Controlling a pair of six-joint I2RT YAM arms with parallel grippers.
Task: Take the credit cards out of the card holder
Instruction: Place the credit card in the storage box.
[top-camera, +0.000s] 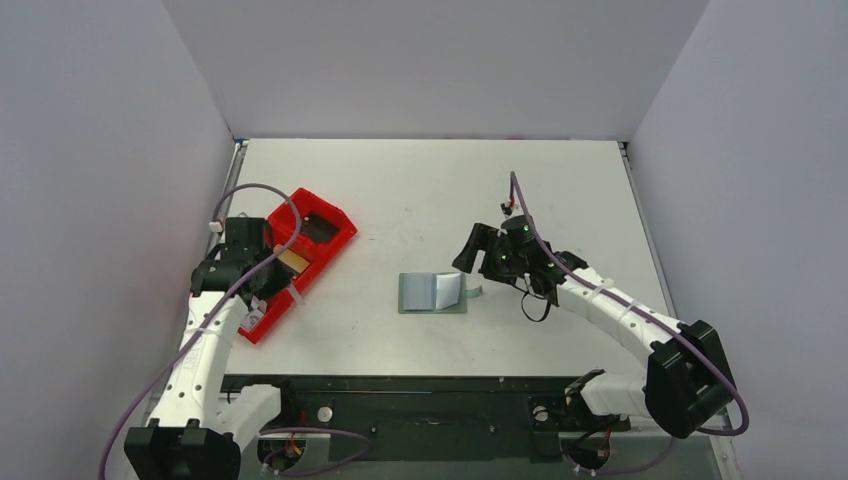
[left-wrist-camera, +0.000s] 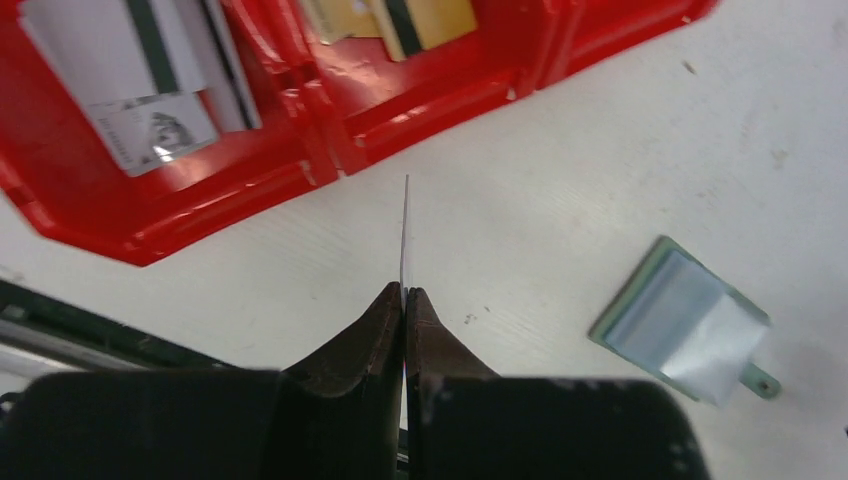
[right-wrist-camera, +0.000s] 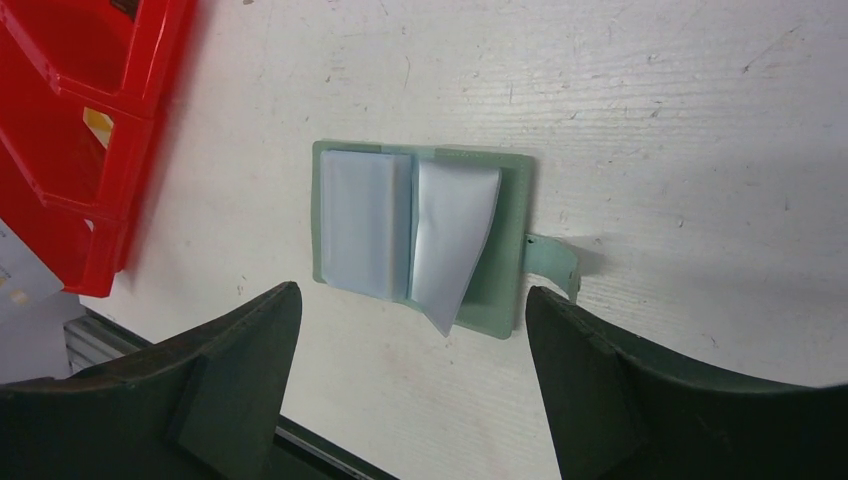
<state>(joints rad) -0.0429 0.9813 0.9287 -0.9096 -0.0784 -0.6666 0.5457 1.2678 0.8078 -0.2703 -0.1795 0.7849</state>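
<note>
One card (left-wrist-camera: 405, 235) is pinched in the left gripper (left-wrist-camera: 405, 300) near the tray (left-wrist-camera: 430, 100) holding more cards (left-wrist-camera: 430, 20), the right gripper (right-wrist-camera: 410, 293) spread wide over the opened holder (right-wrist-camera: 517, 230), its sleeves' contents unclear.

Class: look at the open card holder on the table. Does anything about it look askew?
Yes. In the card holder, the tab-side sleeve curls up off the cover, skewed, with its free corner lifted. The other sleeve lies flat.
</note>
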